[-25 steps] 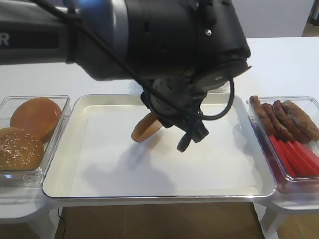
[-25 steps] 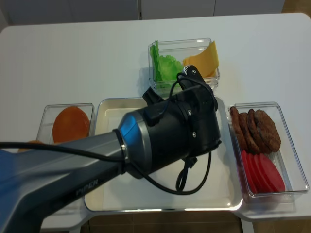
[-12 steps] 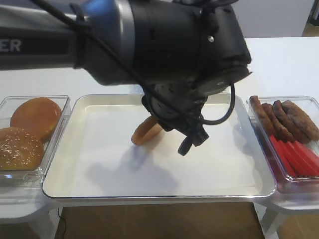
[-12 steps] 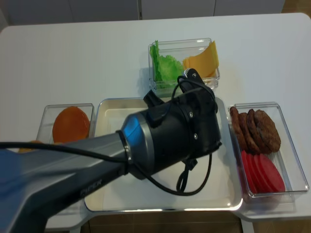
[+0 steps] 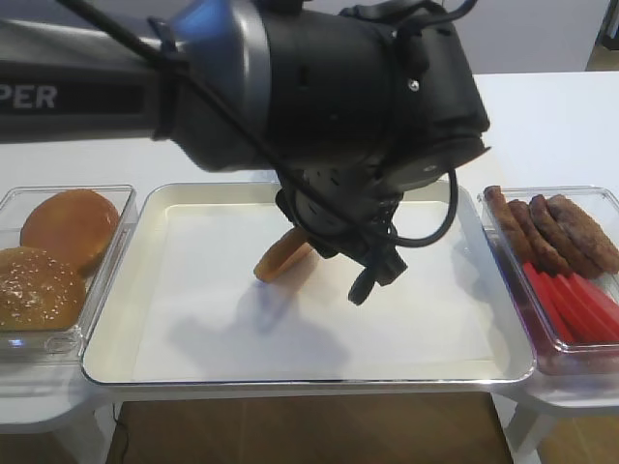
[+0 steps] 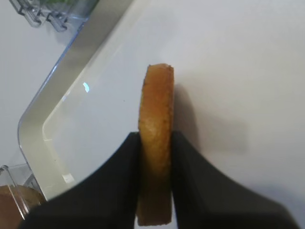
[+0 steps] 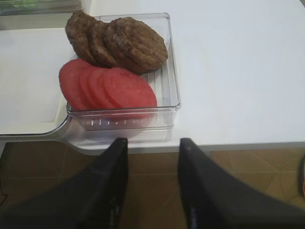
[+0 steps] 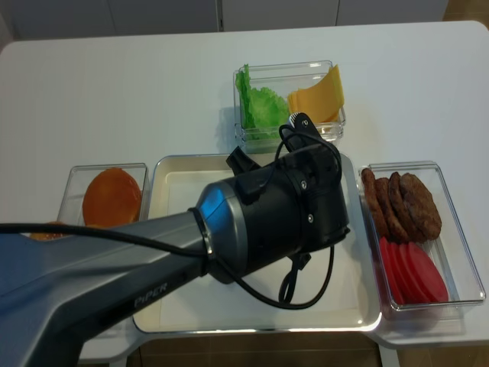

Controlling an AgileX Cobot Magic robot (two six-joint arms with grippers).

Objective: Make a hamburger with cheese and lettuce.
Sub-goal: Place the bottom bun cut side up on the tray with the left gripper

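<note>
Currently the left gripper (image 6: 155,191) is clenched on the hamburger (image 6: 156,143), which so far is one bun half, pinched on edge between the two dark fingers (image 6: 119,186) so that its browned rim faces the left wrist camera. From the front exterior view the bun half (image 5: 283,259) hangs tilted under the bulky black wrist, low over the middle of the white tray (image 5: 193,329); whether its lower edge touches the tray floor cannot be told. The right gripper (image 7: 152,176) hangs off the table's edge with its two fingers spread apart and nothing between them, just in front of a clear container (image 7: 169,95) that holds dark patties (image 7: 128,43) and red slices (image 7: 109,88). At the back of the table, beyond the tray, a clear box (image 8: 336,122) holds the lettuce (image 8: 256,103) on its left side and the cheese (image 8: 321,95) on its right, the slices leaning against the wall. On the tray's left, another clear bin (image 5: 121,222) holds a smooth bun half (image 5: 70,227) and a sesame-seeded bun top (image 5: 39,288).
</note>
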